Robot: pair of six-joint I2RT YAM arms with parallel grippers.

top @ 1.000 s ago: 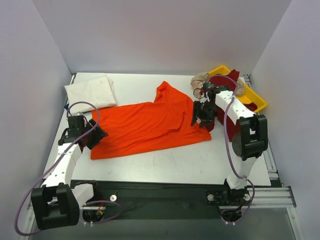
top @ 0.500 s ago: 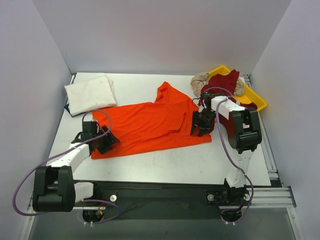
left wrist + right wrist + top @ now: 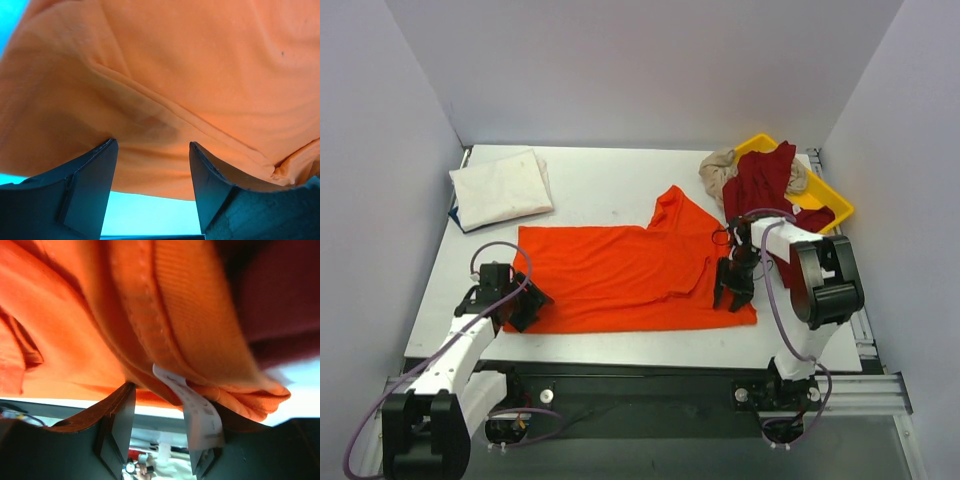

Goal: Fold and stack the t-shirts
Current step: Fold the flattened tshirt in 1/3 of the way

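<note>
The bright orange t-shirt (image 3: 620, 275) lies spread flat near the table's front edge, one sleeve pointing toward the back. My left gripper (image 3: 525, 300) sits at its left end, open; in the left wrist view (image 3: 151, 150) the orange cloth (image 3: 200, 60) lies just past the fingertips. My right gripper (image 3: 732, 290) is at the shirt's right end, open, with the collar and its white label (image 3: 200, 415) draped over the fingertips (image 3: 160, 395). The white t-shirt (image 3: 502, 187) lies folded at the back left. The dark red t-shirt (image 3: 760, 180) and the beige t-shirt (image 3: 718, 168) are bunched at the tray.
The yellow plastic tray (image 3: 830, 200) stands at the back right, with the dark red cloth spilling over it toward my right arm. Dark red cloth (image 3: 280, 300) shows at the right of the right wrist view. The table's front edge is just below the orange shirt.
Both grippers have moved toward the near edge, and the orange shirt has come with them. It now lies flatter and straighter. The dark red shirt is uncovered.
</note>
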